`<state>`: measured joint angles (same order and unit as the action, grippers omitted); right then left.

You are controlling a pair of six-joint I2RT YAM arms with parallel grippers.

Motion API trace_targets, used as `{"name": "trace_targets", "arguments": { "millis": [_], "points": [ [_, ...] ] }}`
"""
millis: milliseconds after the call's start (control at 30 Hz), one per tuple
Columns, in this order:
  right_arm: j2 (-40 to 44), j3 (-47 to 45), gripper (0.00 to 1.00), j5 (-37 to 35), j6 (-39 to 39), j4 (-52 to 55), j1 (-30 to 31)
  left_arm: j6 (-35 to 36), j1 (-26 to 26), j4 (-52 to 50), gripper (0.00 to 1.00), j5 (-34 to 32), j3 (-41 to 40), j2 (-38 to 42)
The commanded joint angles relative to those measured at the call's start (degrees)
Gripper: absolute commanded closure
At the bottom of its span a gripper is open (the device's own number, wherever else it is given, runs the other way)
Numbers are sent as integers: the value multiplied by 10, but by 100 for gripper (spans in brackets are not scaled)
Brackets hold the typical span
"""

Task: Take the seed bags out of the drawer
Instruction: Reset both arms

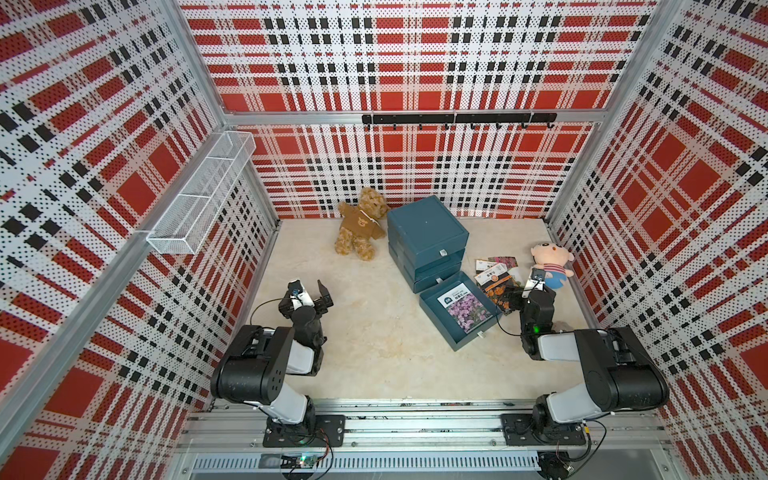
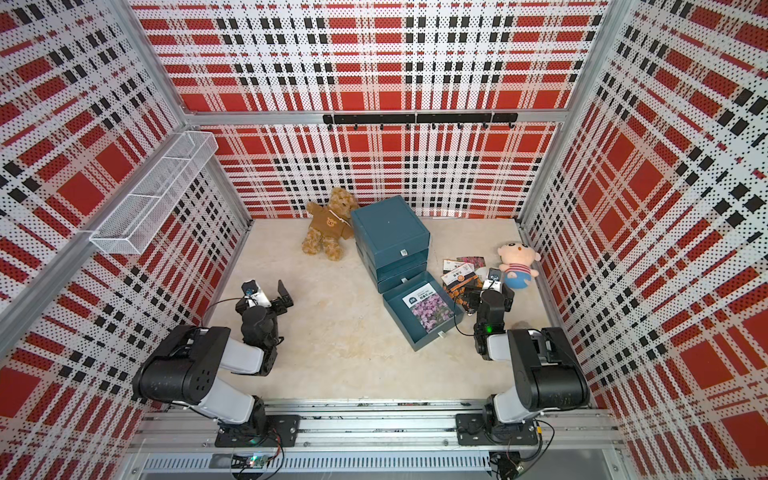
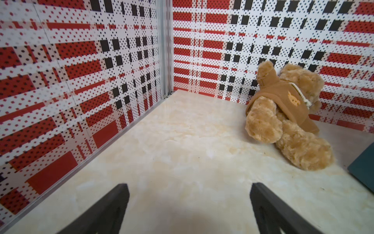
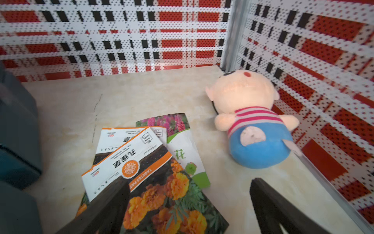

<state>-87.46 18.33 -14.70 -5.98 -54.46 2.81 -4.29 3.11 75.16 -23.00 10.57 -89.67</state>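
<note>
**Two soft toys, a mesh basket and a hook rail**

A tan teddy bear (image 1: pixel 360 226) in a brown hooded top lies at the far edge of the pale marbled table (image 1: pixel 374 365), left of the middle. Its head rests against the back wall and its legs point toward the front.

Near the far right corner, just beside the right edge, lies a plush doll (image 1: pixel 550 264). It has a peach head, a pink-and-white striped shirt and blue bottoms.

The walls (image 1: pixel 415 62) are perforated panels printed in red, white and black plaid. A white wire-mesh basket (image 1: pixel 199 199) with three compartments hangs on the left wall above the table. A black hook rail (image 1: pixel 457 119) runs along the back wall.
</note>
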Motion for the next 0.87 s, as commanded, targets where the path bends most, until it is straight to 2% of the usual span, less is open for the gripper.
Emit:
{"name": "trace_targets", "arguments": {
  "millis": [0, 833],
  "points": [
    [-9, -1, 0, 51, 20, -54, -3, 8, -8, 51, 1, 21, 10, -5],
    [-10, -2, 0, 71, 21, -56, -9, 7, -10, 47, 1, 22, 13, -5]
  ]
}}
